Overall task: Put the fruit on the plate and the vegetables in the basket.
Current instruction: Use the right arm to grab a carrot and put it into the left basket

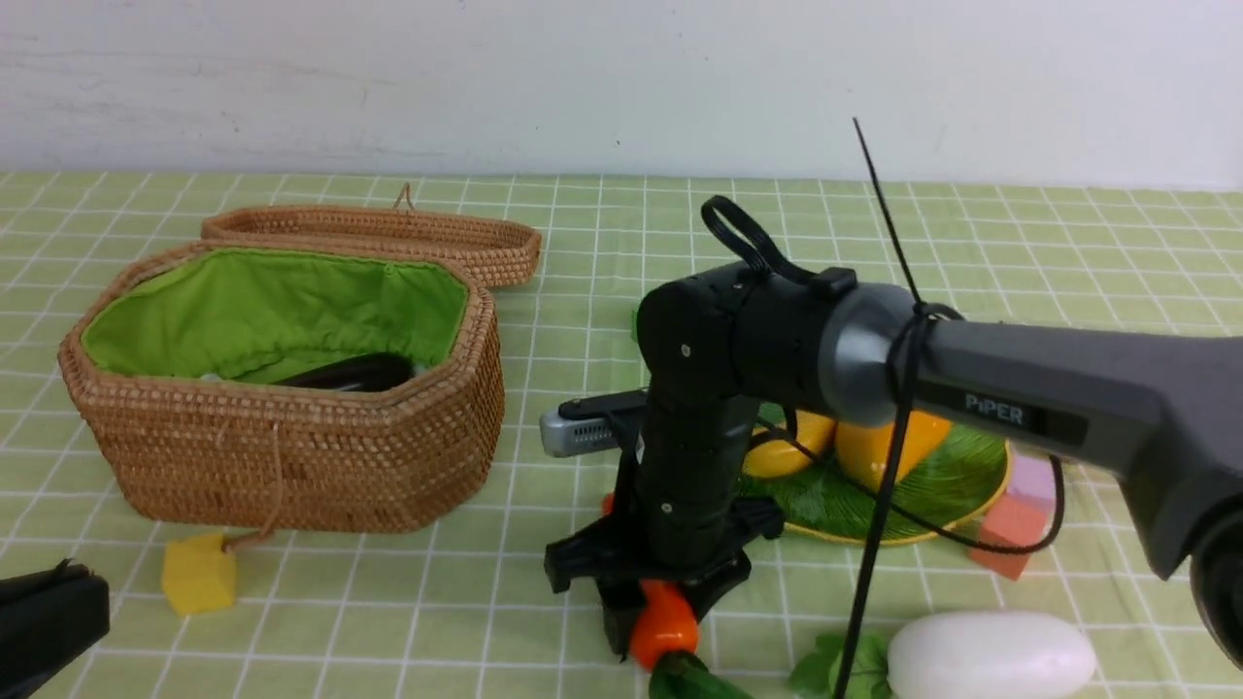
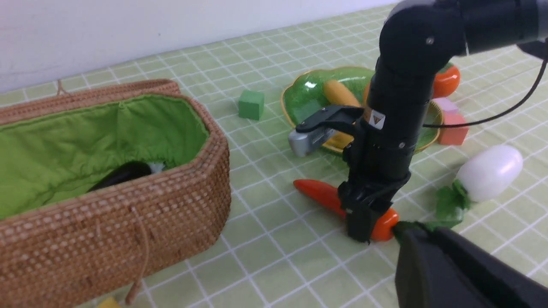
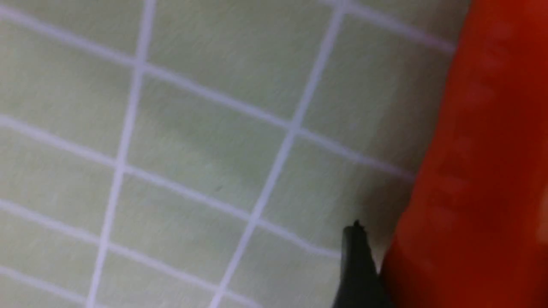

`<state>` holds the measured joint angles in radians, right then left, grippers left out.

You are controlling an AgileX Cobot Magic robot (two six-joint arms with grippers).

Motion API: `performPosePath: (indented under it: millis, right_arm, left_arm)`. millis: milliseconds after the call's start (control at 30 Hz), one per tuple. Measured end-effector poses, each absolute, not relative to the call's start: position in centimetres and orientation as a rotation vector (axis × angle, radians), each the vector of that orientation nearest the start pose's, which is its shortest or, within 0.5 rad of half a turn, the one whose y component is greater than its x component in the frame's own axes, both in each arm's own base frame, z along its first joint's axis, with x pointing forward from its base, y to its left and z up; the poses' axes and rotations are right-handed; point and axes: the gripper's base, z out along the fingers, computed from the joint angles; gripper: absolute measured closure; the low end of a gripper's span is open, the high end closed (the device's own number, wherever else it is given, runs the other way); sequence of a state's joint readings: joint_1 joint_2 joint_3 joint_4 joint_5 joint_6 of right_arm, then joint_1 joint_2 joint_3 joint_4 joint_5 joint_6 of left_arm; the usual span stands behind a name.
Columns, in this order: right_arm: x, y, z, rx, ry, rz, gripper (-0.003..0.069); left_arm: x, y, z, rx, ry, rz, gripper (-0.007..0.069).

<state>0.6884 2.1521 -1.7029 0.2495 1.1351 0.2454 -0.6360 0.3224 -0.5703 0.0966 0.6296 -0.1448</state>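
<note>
On the checked worktop (image 1: 486,602), white radish (image 1: 986,655) lies just right of carrot (image 2: 317,192); plate (image 1: 961,485) behind, basket (image 1: 291,456) with eggplant (image 1: 350,374) left. Carrot glossy orange, flat on cloth. Right arm (image 1: 1020,388) bends straight down, right tool (image 2: 368,226) straddling carrot's thick end; clamped or not, cannot tell. Left tool (image 1: 49,616) low left, shut and empty.

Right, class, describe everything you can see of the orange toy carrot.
The slim, glossy orange toy carrot looks like plastic, with a dark green leafy top. It lies flat on the green checked tablecloth, tip pointing away from the robot. The right claw straddles its thick end; whether it grips is unclear.
</note>
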Motion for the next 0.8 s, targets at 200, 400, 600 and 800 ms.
performPosePath:
  millis: [200,400,600,800]
  right_arm:
    - [33.0,32.0,27.4,-0.691,2.840,0.539,0.0258]
    - [33.2,35.1,34.6,-0.987,2.320,0.635,0.0258]
    - [36.0,38.9,33.7,-1.021,1.876,0.627,0.0258]
    - [38.6,40.5,30.6,-0.958,1.701,0.557,0.0258]
  left_arm:
    - [5.4,-1.8,32.5,0.372,1.861,-0.326,0.0638]
    - [5.3,-0.3,35.2,0.201,1.762,-0.274,0.0638]
    - [5.2,0.4,35.8,0.049,1.749,-0.320,0.0638]
    - [5.2,0.3,35.6,0.020,1.775,-0.347,0.0638]
